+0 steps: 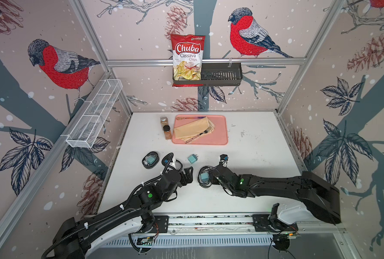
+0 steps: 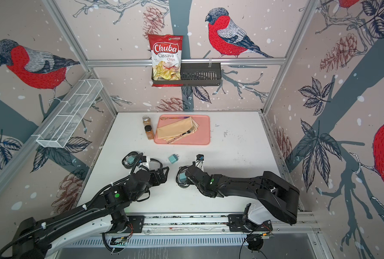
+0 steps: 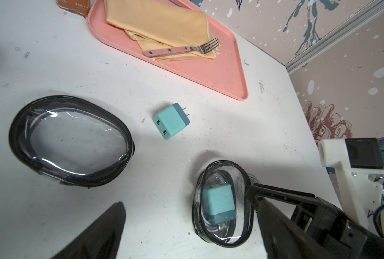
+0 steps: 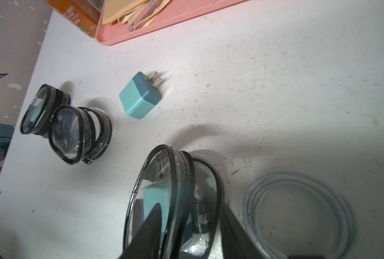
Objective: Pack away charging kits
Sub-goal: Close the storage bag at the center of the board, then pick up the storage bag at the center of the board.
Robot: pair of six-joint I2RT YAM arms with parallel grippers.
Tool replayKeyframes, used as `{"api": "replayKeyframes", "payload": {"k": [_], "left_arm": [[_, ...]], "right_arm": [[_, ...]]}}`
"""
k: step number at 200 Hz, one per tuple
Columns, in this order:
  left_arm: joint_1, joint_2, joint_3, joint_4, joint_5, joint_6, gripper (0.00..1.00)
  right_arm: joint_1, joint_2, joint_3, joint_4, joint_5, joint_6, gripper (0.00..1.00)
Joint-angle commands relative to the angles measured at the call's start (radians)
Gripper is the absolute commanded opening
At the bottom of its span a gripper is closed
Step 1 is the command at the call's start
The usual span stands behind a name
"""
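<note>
Right fingers are pinching the case rim, packed adapter inside; white cable coiled just beside is only showing clearly on that wrist cam. Left fingers are hanging spread; loose adapter is sitting on bare counter, away from edges.

The scuffed white worktop carries a pink tray at the back, with two brown spice jars just beside the tray's left edge. Nearer the front lie three black oval cases: the left case, the middle case just beside it, and the right case apart from them. A loose teal adapter lies between the middle and right cases. A coiled white cable lies just beside the right case.
</note>
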Motion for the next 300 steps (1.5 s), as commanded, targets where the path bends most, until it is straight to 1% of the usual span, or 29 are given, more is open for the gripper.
{"api": "replayKeyframes", "payload": {"k": [1,19,31,45,66,86,126,161,232,269,300], "left_arm": [[0.005,0.053,0.029,-0.009,0.009,0.002,0.96],[0.007,0.112,0.056,-0.007,0.027,0.000,0.95],[0.008,0.145,0.070,-0.003,0.036,-0.002,0.93],[0.013,0.172,0.081,0.000,0.040,-0.009,0.92],[0.029,0.198,0.083,0.026,0.074,-0.001,0.92],[0.039,0.219,0.090,0.041,0.104,0.008,0.92],[0.052,0.257,0.103,0.046,0.123,0.013,0.91],[0.065,0.302,0.107,0.066,0.155,0.016,0.90],[0.071,0.392,0.124,0.109,0.216,0.016,0.87],[0.071,0.426,0.124,0.159,0.263,0.016,0.86],[0.071,0.464,0.127,0.220,0.318,0.019,0.86]], "right_arm": [[0.001,0.027,0.000,-0.010,0.017,0.015,0.32],[0.001,0.033,-0.022,0.014,0.009,0.025,0.30],[0.002,0.034,-0.039,0.031,0.007,0.034,0.28],[0.001,0.034,-0.054,0.046,0.001,0.041,0.24],[0.006,0.032,-0.064,0.054,-0.002,0.046,0.22],[0.009,0.037,-0.072,0.070,-0.009,0.048,0.21],[0.009,0.073,-0.067,0.090,-0.027,0.046,0.21],[0.004,0.112,-0.059,0.103,-0.043,0.047,0.18],[-0.018,0.115,-0.096,0.135,-0.062,0.047,0.01],[-0.018,0.082,-0.140,0.161,-0.056,0.047,0.00],[-0.019,0.081,-0.138,0.159,-0.053,0.041,0.00]]}}
